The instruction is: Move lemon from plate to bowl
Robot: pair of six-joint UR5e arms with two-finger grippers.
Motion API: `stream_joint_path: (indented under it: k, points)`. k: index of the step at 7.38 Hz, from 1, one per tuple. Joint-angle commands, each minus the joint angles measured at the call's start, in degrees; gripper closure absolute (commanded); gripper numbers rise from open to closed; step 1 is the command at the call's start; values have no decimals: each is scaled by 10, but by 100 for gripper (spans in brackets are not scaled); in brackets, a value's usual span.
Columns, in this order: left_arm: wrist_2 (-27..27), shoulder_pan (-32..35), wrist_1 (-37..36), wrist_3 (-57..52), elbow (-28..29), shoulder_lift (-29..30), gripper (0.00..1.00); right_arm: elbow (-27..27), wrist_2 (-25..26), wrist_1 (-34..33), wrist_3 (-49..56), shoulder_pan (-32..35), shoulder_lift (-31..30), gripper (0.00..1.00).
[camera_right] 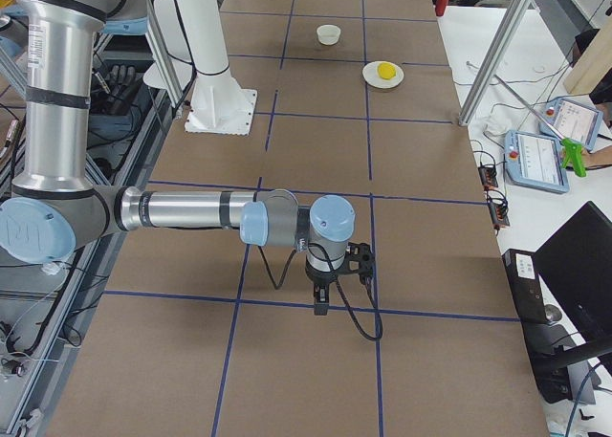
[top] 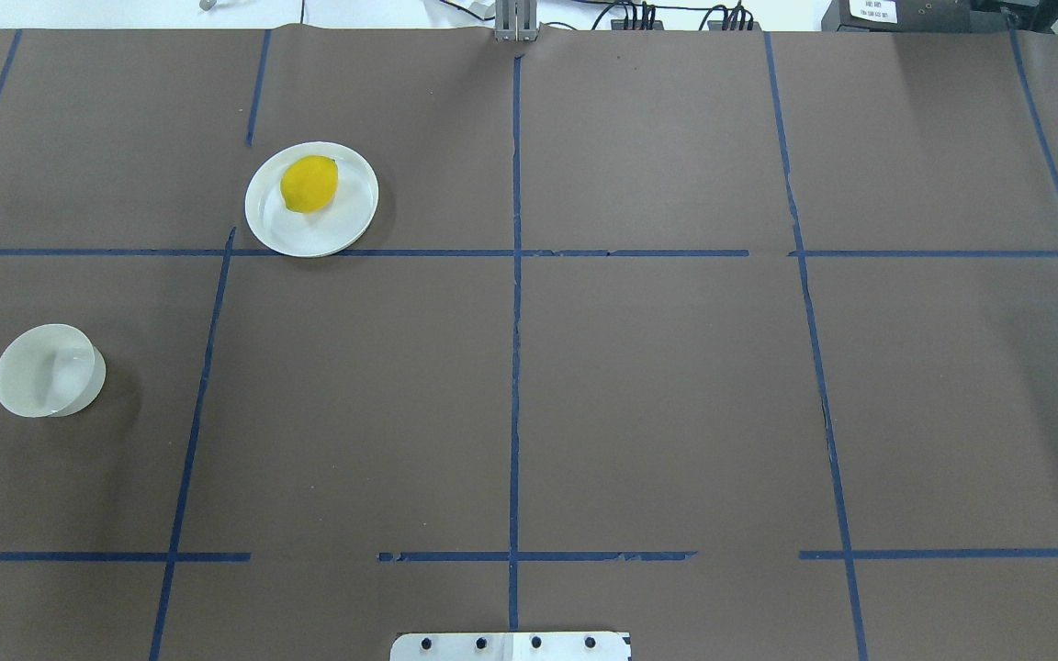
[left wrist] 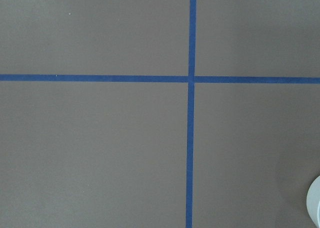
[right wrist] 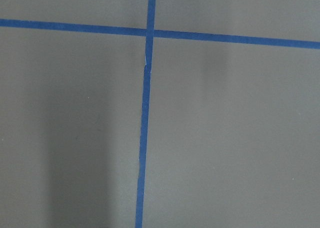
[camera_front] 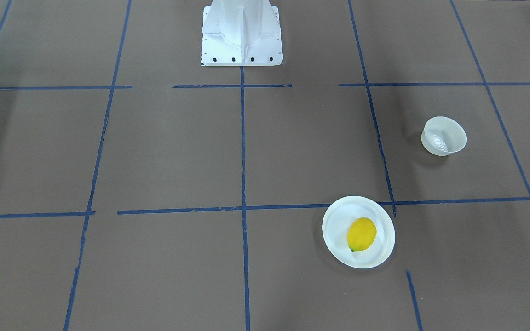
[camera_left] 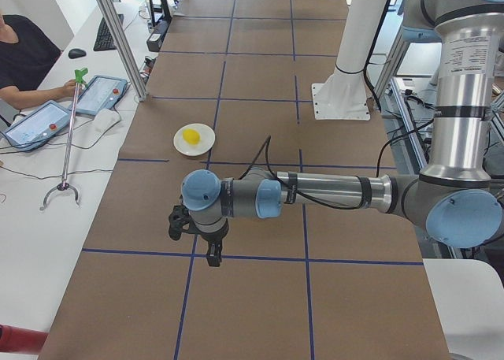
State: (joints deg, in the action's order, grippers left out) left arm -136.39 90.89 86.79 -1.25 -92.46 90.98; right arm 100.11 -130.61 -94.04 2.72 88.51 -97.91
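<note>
With the lemon (top: 309,184) lying on the plate (top: 332,227), well apart from the bowl (top: 50,370), the left end effector (camera_left: 213,256), its opening impossible to tell, should descend centred and pinch the lemon's narrower width.

Two high cameras face each other over the tabletop (top: 639,386), two watch from its ends, all four seeing the plate (top: 332,229); wrist cameras look down close.

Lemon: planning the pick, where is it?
In the overhead view, the lemon lies on the plate, left of centre at the far side; the bowl sits apart, nearer the robot.
</note>
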Motion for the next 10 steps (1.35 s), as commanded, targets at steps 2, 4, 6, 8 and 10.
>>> stream_joint_path:
  k: [2,4,6,8,10]
  points:
    - [-1,-70,74,8,-10,35,0,0,0,0,0,0,0,0]
    - [-2,-111,77,62,-10,122,0,0,0,0,0,0,0,0]
    - [-32,-158,77,124,-7,144,0,0,0,0,0,0,0,0]
    - [-20,-251,75,254,-4,208,0,0,0,0,0,0,0,0]
    - [37,-301,72,316,8,252,0,0,0,0,0,0,0,0]
